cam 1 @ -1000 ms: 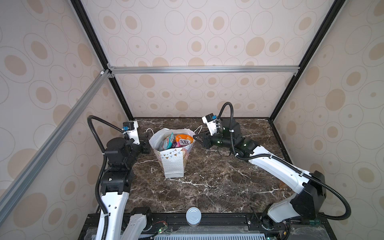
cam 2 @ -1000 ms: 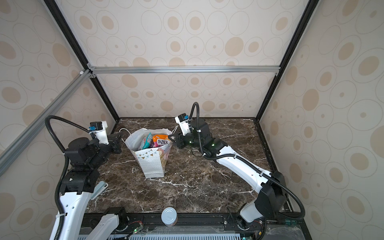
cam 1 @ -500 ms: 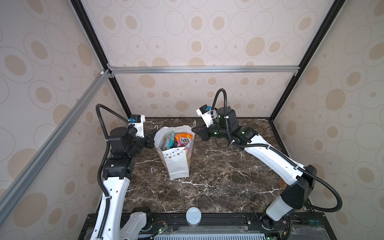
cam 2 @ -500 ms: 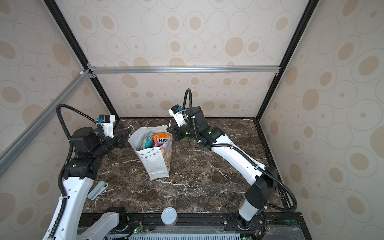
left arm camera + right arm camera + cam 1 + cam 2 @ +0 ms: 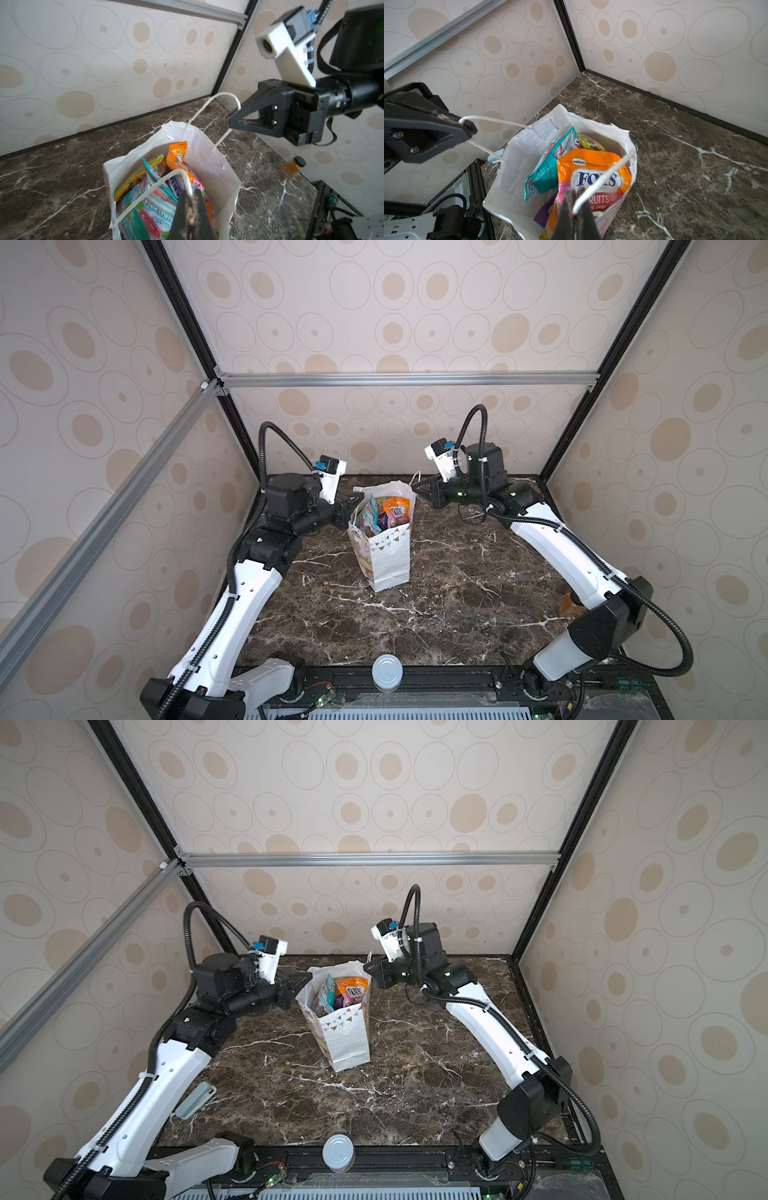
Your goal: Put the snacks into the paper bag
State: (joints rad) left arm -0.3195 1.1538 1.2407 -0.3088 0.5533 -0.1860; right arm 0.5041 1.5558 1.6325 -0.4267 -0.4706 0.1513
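**Loaded bag held by both handles: hazards and contents**

**State.** The left gripper (image 5: 356, 502) is clamped on the left white cord handle (image 5: 149, 191) of the tall white paper bag (image 5: 388, 562) with its bunting print. The right gripper (image 5: 419, 489) is clamped on the right white cord handle (image 5: 207, 104). The bag stands upright between them, toward the back of the dark marble table top (image 5: 457, 597). Whether its base bears on the surface cannot be told.

**Hazards**
1. Left side: the cord is pinched at the fingertips only. A slip here would free that side and let the bag tip.
2. Centre: pulling the handles apart loads the paper where the cords are anchored. The rim is creased, so a tear is most likely there.
3. Centre: an uneven lift would tilt the mouth, and packets standing proud of the rim could slide out.
4. Right side: a small amber-brown bottle (image 5: 567, 603) lies at the table edge beside the right arm. A wide sweep could knock it.

**Contents.** The snacks (image 5: 343, 992) sit inside the bag, upright and crowded:
- a glossy teal packet (image 5: 546, 172)
- a purple packet (image 5: 544, 212), low down
- a glossy orange "FOX'S" packet (image 5: 593, 166)
- a yellow-green packet (image 5: 135, 176), edge only

No packet is visible on the table, so loading is judged complete
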